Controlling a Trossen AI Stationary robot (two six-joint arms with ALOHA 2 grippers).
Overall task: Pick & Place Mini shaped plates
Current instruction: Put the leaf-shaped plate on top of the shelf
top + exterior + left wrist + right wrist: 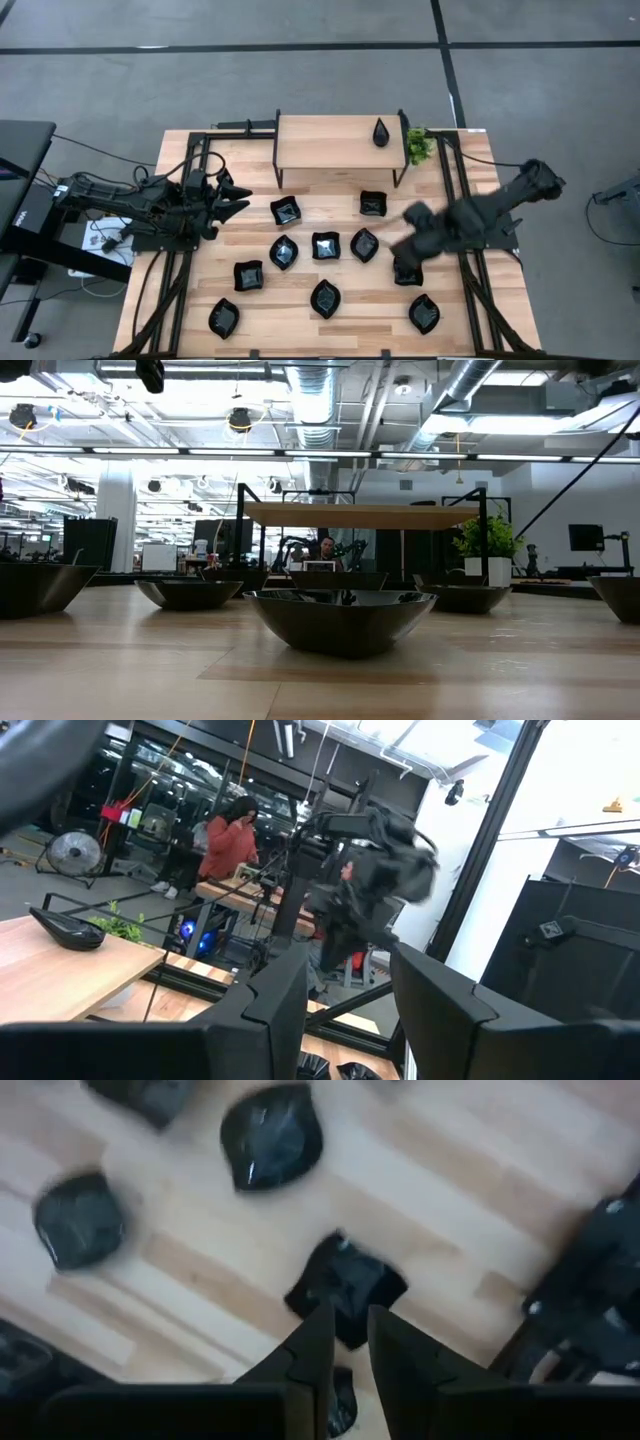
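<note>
Several glossy black mini plates (pixel 325 245) lie on the wooden table (pixel 470 330); the low view shows them from the side (pixel 340 615). One teardrop plate (pixel 381 131) rests on the small raised shelf (pixel 330 140), and it also shows in the left wrist view (pixel 65 930). My right gripper (pixel 408 228) hovers over the plates on the right side of the table. Its fingers stand a narrow gap apart (pixel 348 1330) above a plate (pixel 345 1285) and touch nothing. My left gripper (pixel 238 200) waits open at the table's left side, its fingers level (pixel 350 1005).
A small green plant (pixel 418 146) stands at the shelf's right end (pixel 487 542). Black frame rails (pixel 455 200) run along both sides of the table. A person in a red top (pixel 230 840) is in the room beyond the table.
</note>
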